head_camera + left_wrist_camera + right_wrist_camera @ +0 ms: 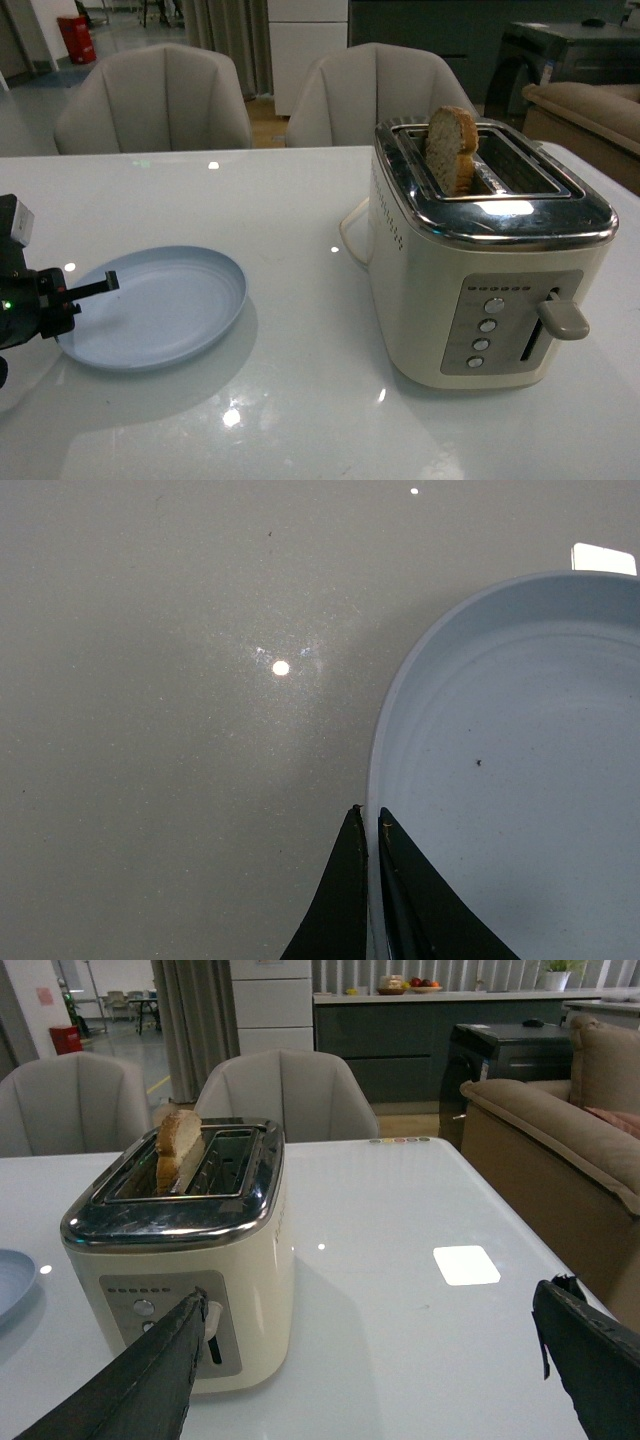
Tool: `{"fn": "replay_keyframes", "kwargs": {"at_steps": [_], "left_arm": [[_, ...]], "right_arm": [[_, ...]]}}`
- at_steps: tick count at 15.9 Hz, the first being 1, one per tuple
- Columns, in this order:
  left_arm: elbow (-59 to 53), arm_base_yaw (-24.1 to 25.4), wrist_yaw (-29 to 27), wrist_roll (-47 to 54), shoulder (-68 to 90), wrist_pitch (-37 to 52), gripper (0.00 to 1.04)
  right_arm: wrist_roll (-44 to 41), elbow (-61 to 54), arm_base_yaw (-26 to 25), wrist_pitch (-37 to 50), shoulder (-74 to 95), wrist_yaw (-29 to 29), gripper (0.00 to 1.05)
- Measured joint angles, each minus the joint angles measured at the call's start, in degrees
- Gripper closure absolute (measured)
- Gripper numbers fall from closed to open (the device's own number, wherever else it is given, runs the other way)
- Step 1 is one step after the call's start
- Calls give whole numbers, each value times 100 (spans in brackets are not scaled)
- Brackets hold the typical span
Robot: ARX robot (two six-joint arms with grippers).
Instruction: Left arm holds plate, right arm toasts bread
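One white table (pixel 300 200) carries a cream toaster (pixel 480 270) with the bread (pixel 452 148) standing in its left slot, a pale-blue plate (pixel 170 310) whose near rim the left gripper (pixel 370 825) pinches, and the right gripper (pixel 370 1360) spread wide beside the toaster.

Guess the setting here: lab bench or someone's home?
Probably a home-style kitchen-dining space, maybe a showroom mock-up. A toaster stands on a glossy white table with padded dining chairs behind it, and a sofa and dark kitchen counter beyond.
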Motion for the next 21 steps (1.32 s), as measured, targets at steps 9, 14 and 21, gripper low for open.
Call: {"fn": "replay_keyframes", "kwargs": {"at_steps": [9,14,21], "left_arm": [[-85,-136,-50,841,-234,-396,24],[-129,-433,621,723,-2044,-850,7],[-1423,-557,313,1064,-5484,-374,36]], "right_arm": [[0,0,0,0,0,-2,6],[0,0,0,-2,0,-2,6],[0,0,0,0,2,0,6]]}}
